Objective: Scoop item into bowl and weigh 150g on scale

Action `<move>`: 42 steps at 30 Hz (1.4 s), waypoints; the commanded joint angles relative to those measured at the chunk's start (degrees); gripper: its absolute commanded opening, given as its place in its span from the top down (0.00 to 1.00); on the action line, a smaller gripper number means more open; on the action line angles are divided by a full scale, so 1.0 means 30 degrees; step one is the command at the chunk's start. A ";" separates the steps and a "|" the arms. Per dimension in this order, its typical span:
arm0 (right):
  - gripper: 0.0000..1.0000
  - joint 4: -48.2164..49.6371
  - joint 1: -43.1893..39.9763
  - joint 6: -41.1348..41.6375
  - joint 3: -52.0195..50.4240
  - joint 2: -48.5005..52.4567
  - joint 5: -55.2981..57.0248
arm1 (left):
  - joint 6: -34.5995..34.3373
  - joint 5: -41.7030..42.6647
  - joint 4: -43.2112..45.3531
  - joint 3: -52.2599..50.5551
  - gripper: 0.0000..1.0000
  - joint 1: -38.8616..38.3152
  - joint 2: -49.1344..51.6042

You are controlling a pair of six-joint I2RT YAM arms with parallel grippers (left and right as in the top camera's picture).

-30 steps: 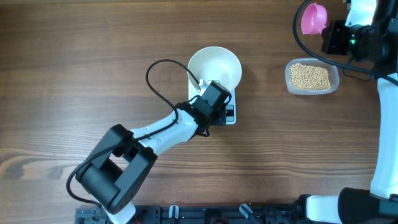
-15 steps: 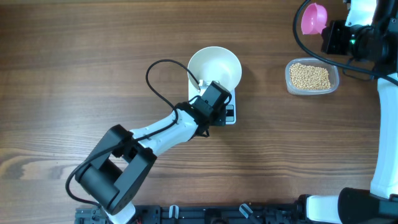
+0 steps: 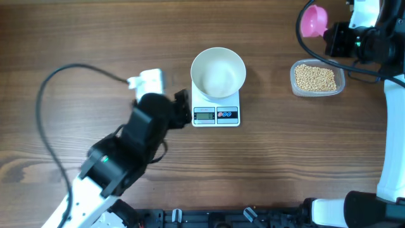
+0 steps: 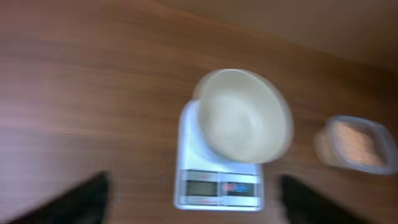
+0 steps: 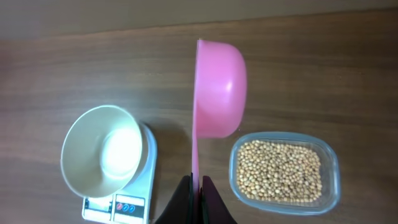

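Observation:
The white bowl [image 3: 218, 71] stands empty on the white scale [image 3: 216, 116]; both also show in the left wrist view, bowl [image 4: 242, 115] and scale [image 4: 217, 186], and in the right wrist view, bowl [image 5: 102, 158] and scale [image 5: 118, 205]. Tan beans [image 3: 316, 77] fill a clear tub to the right, beans [image 5: 280, 171]. My left gripper [image 3: 183, 109] hovers just left of the scale, fingers wide apart and empty, gripper [image 4: 194, 186]. High at the back right, my right gripper [image 5: 198, 186] is shut on the handle of a pink scoop [image 5: 219, 90], which hangs empty over the table between bowl and tub, scoop [image 3: 312, 21].
The clear plastic tub [image 3: 340, 81] sits about a hand's width right of the scale. The left arm's black cable [image 3: 44, 101] loops over the table's left side. The right arm's white link [image 3: 392, 139] runs down the right edge.
My left arm has pulled back to the left, off the scale's front, and its gripper has opened. The right gripper and scoop have shifted only slightly left.

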 commanded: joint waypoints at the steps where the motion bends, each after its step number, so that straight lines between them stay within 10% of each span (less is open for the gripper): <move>1: 0.96 -0.0058 0.0073 -0.1035 0.0095 0.0087 -0.0954 | 0.0153 -0.2769 -0.2091 -0.0036 0.00 0.0583 -0.0517; 42: 0.96 -0.2171 0.0073 0.1603 0.0095 0.0087 0.0015 | 0.0146 -0.2710 -0.2922 -0.0036 0.00 0.0576 0.0867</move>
